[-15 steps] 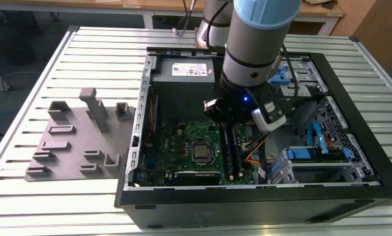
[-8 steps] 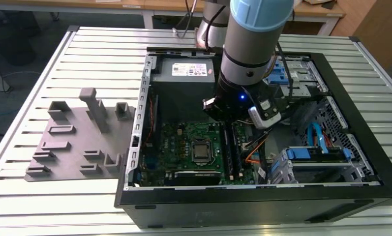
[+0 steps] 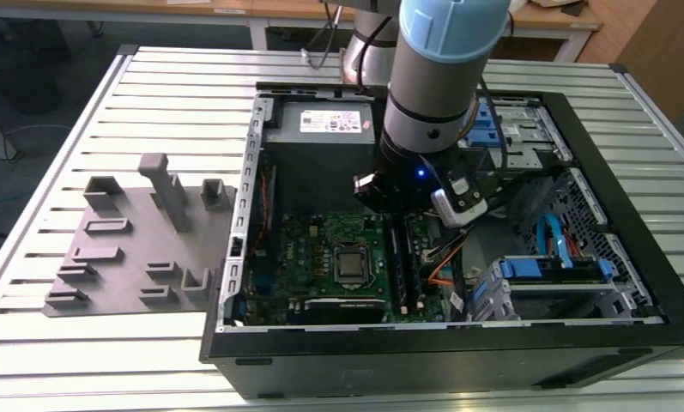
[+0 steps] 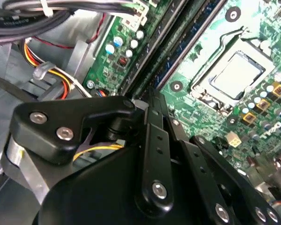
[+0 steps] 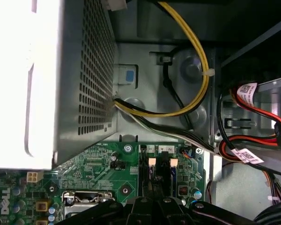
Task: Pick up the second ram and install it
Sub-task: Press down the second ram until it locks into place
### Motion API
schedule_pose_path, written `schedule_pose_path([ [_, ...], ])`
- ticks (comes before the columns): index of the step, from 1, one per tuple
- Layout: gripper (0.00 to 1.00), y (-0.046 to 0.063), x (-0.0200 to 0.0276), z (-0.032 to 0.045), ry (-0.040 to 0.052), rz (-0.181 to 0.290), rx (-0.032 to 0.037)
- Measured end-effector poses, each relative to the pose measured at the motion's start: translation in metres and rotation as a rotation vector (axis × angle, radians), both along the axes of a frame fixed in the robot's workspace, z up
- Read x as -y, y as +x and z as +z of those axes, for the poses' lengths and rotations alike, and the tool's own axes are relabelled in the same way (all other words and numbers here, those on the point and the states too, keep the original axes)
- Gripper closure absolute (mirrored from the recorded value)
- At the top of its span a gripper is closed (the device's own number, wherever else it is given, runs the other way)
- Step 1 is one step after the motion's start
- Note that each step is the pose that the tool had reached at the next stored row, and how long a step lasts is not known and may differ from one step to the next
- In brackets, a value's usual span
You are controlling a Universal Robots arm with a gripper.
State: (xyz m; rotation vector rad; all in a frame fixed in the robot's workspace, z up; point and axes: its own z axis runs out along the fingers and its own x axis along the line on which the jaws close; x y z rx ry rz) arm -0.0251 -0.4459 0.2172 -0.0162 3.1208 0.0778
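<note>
Green motherboard (image 3: 330, 257): lies flat in the open black computer case (image 3: 616, 343), directly under my gripper (image 4: 152, 101).
Gripper state: black linkages fill the second wrist view; the fingers are closed, with nothing between them.
Second ram (image 4: 178, 47): I read it as the long dark stick lying in the memory slots just ahead of the gripper tip; contact unclear.
Processor socket (image 4: 234, 75): beside the slots, silver, near the gripper.
Fixture plate (image 3: 124, 249): grey, on the slatted table (image 3: 67, 360), well apart from the gripper.
</note>
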Motion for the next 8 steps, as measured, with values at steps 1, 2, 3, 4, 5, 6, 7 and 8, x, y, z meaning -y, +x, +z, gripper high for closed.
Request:
schedule_pose_path([
  [1, 0.93, 0.000, -0.0001, 0.0008, 0.0003, 0.000, 0.0001],
  [2, 0.93, 0.000, -0.0003, 0.0027, 0.0026, 0.000, 0.0009],
  [3, 0.93, 0.000, -0.0003, 0.0063, 0.0014, 0.000, 0.0005],
  [4, 0.93, 0.000, 0.0000, 0.0091, 0.0002, 0.000, 0.0002],
  [5, 0.93, 0.000, 0.0010, 0.0094, 0.0005, 0.000, 0.0003],
  [6, 0.93, 0.000, 0.0036, 0.0095, 0.0003, 0.000, 0.0002],
  [7, 0.93, 0.000, 0.0074, 0.0096, 0.0001, 0.000, 0.0002],
  [8, 0.93, 0.000, 0.0114, 0.0094, 0.0001, 0.000, 0.0002],
])
